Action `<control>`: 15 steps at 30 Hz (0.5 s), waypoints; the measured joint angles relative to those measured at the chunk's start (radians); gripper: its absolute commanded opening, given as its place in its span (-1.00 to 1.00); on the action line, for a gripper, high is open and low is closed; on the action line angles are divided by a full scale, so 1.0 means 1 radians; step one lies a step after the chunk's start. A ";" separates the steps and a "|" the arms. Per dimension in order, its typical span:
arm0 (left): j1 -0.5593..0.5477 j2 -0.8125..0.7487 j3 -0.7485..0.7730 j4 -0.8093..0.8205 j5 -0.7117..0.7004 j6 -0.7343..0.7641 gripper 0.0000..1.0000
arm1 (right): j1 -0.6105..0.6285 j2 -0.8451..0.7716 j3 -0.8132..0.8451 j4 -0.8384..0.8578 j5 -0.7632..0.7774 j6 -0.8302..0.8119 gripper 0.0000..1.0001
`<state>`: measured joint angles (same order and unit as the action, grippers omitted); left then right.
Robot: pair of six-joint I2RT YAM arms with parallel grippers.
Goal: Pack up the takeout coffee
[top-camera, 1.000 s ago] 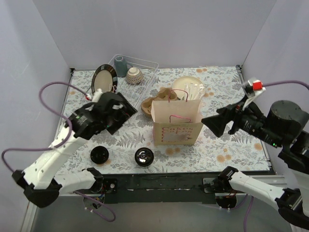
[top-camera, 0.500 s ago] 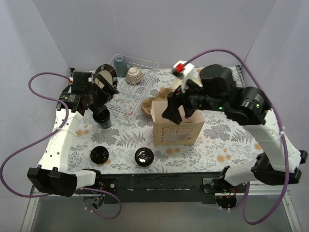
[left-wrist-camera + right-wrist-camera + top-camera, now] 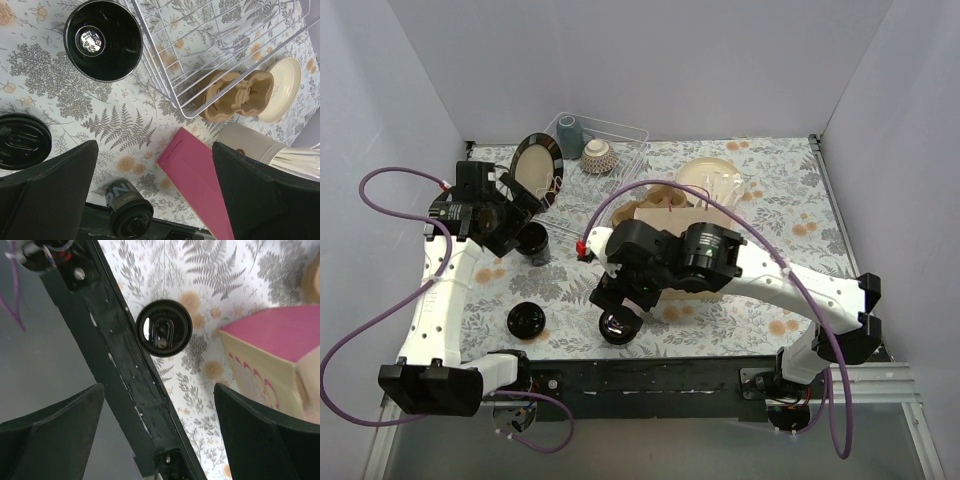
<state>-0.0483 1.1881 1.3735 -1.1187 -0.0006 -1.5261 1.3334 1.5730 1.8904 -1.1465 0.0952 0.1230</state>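
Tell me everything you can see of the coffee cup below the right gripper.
The coffee cup has a round, glossy black plastic lid with a sip recess; its wall is dark grey with pale lettering. It stands upright on the fern-print tablecloth, close to the black rail at the near edge, apart from the paper bag. Nothing touches it; the open right gripper hangs above.
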 measured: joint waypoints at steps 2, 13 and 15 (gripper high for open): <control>0.001 -0.006 0.000 -0.009 -0.007 -0.002 0.96 | 0.005 0.018 -0.033 0.004 0.011 0.002 0.80; 0.001 -0.038 -0.138 -0.042 0.003 -0.042 0.96 | 0.009 0.169 -0.099 0.104 0.014 0.070 0.49; 0.001 -0.038 -0.141 -0.048 0.004 -0.042 0.96 | 0.009 0.170 -0.142 0.125 0.016 0.084 0.50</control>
<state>-0.0475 1.1500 1.2327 -1.1667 0.0032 -1.5681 1.3422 1.7428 1.7485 -1.0218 0.1112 0.2073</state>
